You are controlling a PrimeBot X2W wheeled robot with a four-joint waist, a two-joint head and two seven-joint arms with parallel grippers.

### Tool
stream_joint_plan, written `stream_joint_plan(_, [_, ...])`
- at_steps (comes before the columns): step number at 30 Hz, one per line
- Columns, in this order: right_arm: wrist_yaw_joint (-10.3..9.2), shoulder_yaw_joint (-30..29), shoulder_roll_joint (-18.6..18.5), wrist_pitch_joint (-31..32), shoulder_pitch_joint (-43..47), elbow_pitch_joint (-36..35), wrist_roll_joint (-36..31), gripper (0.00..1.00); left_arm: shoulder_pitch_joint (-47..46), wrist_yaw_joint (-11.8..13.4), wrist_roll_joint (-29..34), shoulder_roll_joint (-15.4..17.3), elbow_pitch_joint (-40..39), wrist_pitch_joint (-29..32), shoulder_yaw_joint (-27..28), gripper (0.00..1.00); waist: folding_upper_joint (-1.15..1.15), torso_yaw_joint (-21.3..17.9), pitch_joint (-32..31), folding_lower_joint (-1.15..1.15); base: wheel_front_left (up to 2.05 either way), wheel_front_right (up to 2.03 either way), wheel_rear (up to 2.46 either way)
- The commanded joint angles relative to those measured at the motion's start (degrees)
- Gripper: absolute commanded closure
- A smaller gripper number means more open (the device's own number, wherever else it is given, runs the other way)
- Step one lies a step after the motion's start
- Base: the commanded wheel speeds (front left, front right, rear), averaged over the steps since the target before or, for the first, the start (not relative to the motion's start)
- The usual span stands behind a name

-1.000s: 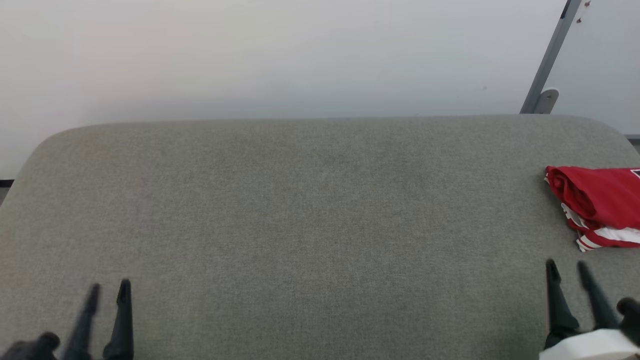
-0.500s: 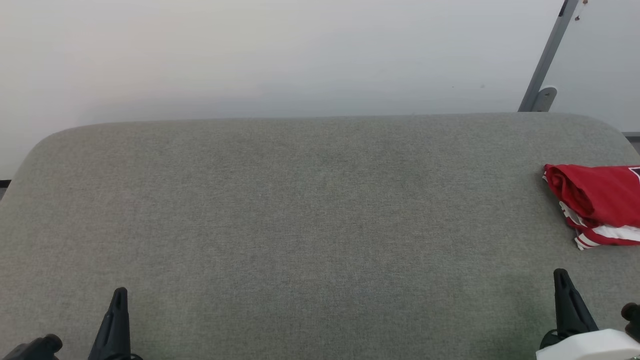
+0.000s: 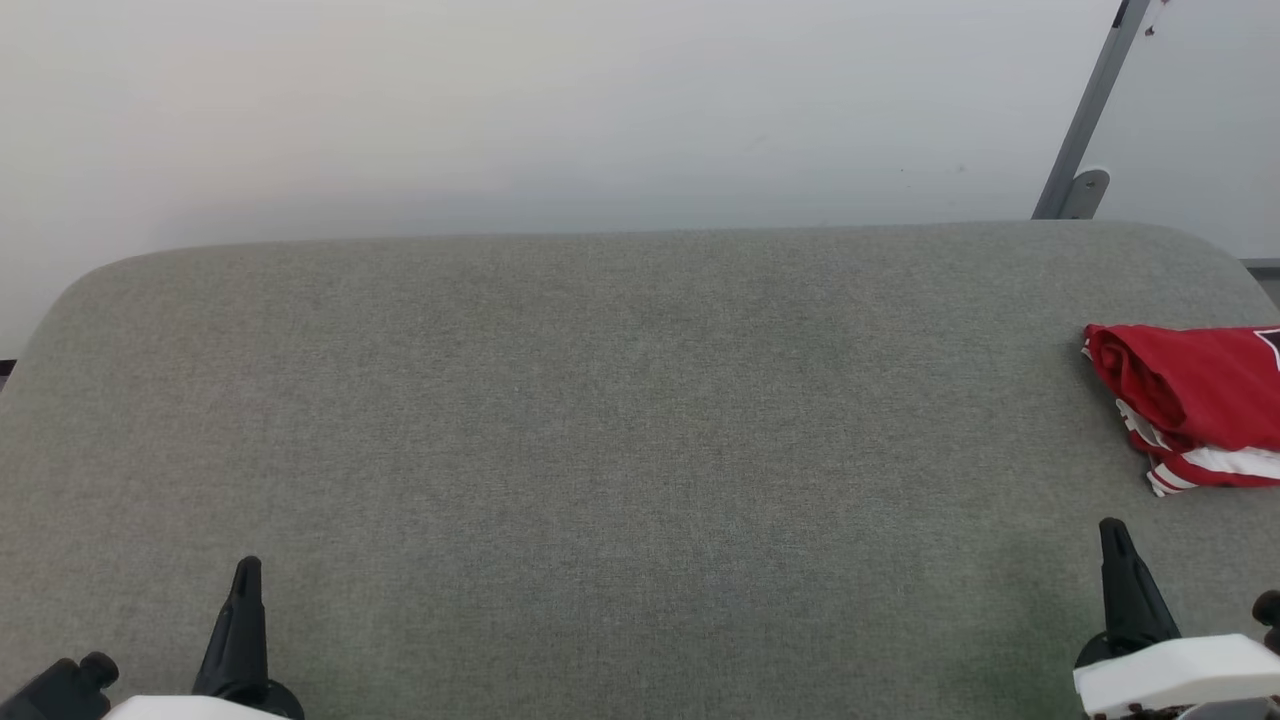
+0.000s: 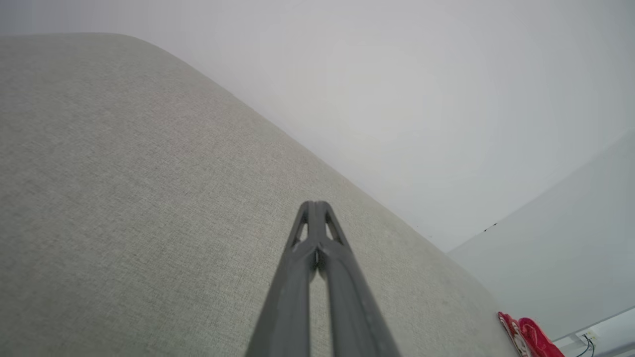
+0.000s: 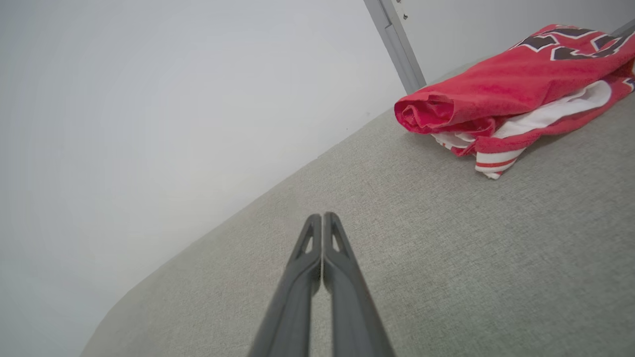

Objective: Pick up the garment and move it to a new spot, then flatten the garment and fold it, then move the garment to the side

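Note:
The garment (image 3: 1195, 400) lies folded in a red bundle with white striped trim at the far right edge of the grey padded surface (image 3: 620, 420). Black numerals outlined in white show on its top in the right wrist view (image 5: 516, 82). A sliver of the garment (image 4: 528, 337) shows at the lower right of the left wrist view. My right gripper (image 3: 1112, 535) hovers shut and empty below the garment, well apart from it, fingertips pressed together (image 5: 321, 218). My left gripper (image 3: 246, 572) is shut on nothing at the lower left (image 4: 315, 204).
A pale wall rises behind the surface. A slanted grey metal post (image 3: 1085, 120) with a bracket stands at the back right. The surface's rounded far edge runs across the head view.
Both grippers have gone from open to shut. The head camera has shifted slightly, so the whole picture sits a little differently. The garment has not moved on the surface.

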Motion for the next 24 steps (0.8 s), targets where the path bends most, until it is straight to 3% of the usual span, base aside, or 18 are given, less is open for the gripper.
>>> stream_joint_plan(1, [0.0,0.06,-0.19,0.42,-1.61,-0.63,2.08,1.0,-1.81,-0.07,-1.66,0.28,-0.4,0.47,0.55,1.0,0.0,-0.03,0.02,0.0,0.0,0.0,0.0])
stream_joint_plan(24, [0.0,0.26,0.97,4.62,-3.92,-0.33,17.9,1.0,-5.34,-0.13,-15.05,-2.41,1.26,5.02,1.59,1.0,0.0,-0.52,0.4,0.0,0.0,0.0,0.0])
